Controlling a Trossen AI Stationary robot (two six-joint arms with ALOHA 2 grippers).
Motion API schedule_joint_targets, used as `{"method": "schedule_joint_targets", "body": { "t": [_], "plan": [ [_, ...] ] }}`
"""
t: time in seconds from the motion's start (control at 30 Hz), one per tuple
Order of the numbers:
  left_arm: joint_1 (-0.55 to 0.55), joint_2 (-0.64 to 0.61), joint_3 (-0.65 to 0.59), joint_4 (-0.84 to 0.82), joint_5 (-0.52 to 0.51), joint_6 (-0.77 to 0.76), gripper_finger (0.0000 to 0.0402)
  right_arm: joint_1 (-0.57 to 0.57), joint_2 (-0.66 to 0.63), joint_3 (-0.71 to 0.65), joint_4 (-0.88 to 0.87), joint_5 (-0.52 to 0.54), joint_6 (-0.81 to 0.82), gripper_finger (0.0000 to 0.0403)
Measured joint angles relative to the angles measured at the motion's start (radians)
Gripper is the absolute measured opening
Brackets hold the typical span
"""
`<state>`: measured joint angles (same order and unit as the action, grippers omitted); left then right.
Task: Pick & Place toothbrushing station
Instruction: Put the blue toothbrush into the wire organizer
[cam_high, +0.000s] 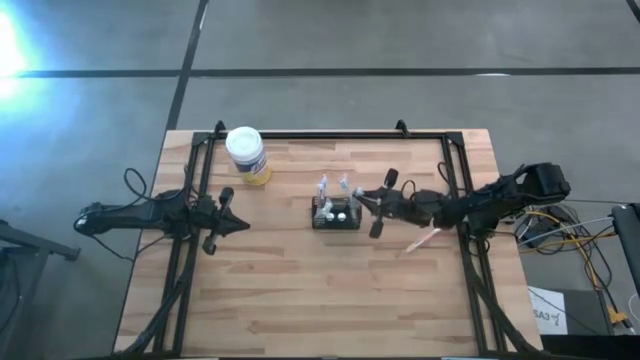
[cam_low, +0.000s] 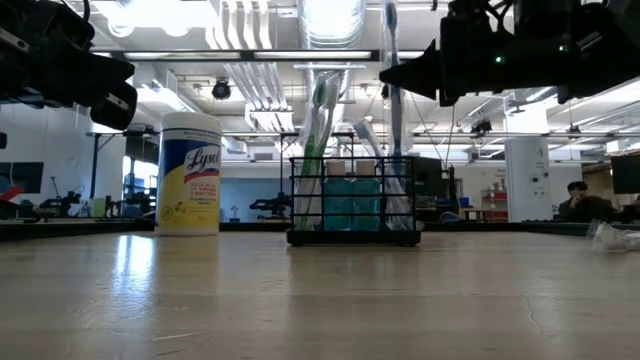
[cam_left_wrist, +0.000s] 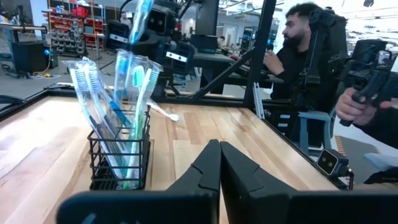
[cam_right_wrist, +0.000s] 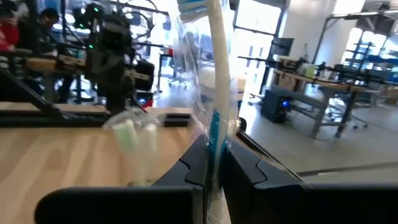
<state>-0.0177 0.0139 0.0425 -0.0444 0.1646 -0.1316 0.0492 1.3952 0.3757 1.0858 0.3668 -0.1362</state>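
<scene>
Black holder (cam_high: 336, 215) sits mid-frame on the table (cam_high: 300, 290). Right gripper (cam_high: 362, 199), just right of it, is clamped on a wrapped toothbrush (cam_right_wrist: 217, 93). Left gripper (cam_high: 243, 225), at frame left, is closed and empty.

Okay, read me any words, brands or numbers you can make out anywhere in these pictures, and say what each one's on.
"Lysol": on the yellow label of the wipes canister with a white lid, low view.
Smaller print on that label: too small to read.
White paper sheet beside the table, high view: dark characters, too blurred to read.
Nothing else is readable.
</scene>
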Motion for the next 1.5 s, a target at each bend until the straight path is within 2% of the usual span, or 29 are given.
{"method": "schedule_joint_targets", "body": {
  "t": [0.33,0.47,0.57,0.87,1.2,1.5],
  "plan": [
    [0.000,0.000,0.000,0.000,0.002,0.005,0.0014,-0.020,0.030,-0.042,0.034,-0.008,-0.022,0.0022],
    [0.000,0.000,0.000,0.000,0.002,0.007,0.0006,-0.020,0.084,-0.057,0.136,-0.011,-0.046,0.0022],
    [0.000,0.000,0.000,0.001,0.003,0.006,0.0004,-0.030,0.139,-0.062,0.223,-0.051,-0.055,0.0022],
    [0.000,0.000,0.000,0.001,0.003,0.006,0.0012,-0.062,0.312,-0.070,0.433,-0.082,0.002,0.0022],
    [0.000,0.000,0.000,0.001,0.003,0.018,0.0009,-0.081,0.429,-0.069,0.482,-0.072,0.128,0.0022],
    [0.000,0.000,0.000,0.000,0.003,0.021,0.0009,-0.082,0.468,-0.069,0.483,-0.053,0.140,0.0022]
  ]
}}
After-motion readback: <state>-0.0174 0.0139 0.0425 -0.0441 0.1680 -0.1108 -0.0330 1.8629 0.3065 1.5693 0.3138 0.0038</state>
